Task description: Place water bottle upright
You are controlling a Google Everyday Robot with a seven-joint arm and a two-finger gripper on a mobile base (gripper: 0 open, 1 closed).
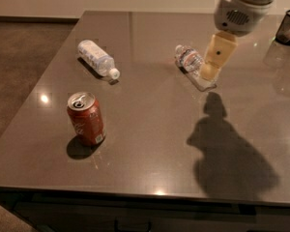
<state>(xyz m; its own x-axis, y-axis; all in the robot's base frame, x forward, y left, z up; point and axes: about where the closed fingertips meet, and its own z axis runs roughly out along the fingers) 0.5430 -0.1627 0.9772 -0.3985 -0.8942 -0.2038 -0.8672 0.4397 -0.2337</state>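
Note:
The water bottle (187,58) is clear ribbed plastic with a dark-red band near the neck. It lies on its side on the dark table (150,144), right of centre towards the back. My gripper (209,71) hangs from the upper right, just above and in front of the bottle's right end, and hides part of it. Whether it touches the bottle cannot be told.
A second bottle with a white patterned label (96,57) lies on its side at the back left. A red soda can (86,118) stands upright at the front left. A black mesh holder (288,26) stands at the far right edge.

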